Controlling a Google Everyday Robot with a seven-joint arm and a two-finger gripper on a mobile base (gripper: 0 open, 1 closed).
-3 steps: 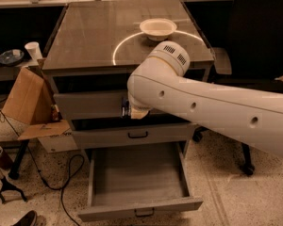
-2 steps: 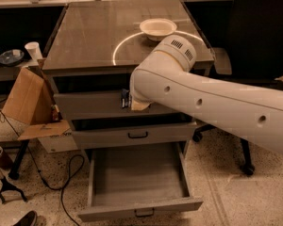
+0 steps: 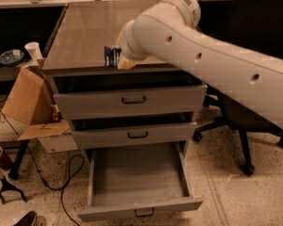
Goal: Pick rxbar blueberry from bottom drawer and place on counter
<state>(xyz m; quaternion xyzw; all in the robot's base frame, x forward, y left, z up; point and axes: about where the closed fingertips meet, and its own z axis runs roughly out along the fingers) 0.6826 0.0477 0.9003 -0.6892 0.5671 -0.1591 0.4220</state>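
Rxbar blueberry (image 3: 112, 56) is up in the air at the front edge of the tabletop (image 3: 85, 32), a bit left of the middle. It stands up on its side, dark with pale letters. My gripper (image 3: 119, 57) is right there with it, at the end of the big white arm (image 3: 203, 55) that comes in from the right. The fingers are clamped on the bar.

I think the bar sits just above the tabletop and not on it, but from this side I can't be sure if its bottom end touches.

The bottom drawer (image 3: 137, 178) is pulled out wide, and I see nothing inside it, only the grey floor. The two drawers above it, the top drawer (image 3: 129, 100) and the middle drawer (image 3: 134, 134), are open a little too.

So the first half looks done to me: the bar is out of the drawer and up at the right height. What is left is the small part. I need to bring the bar a bit further in from the front edge, set it down flat on the tabletop, let go and lift the arm away. If I let go too near the edge, it could tip and fall down.
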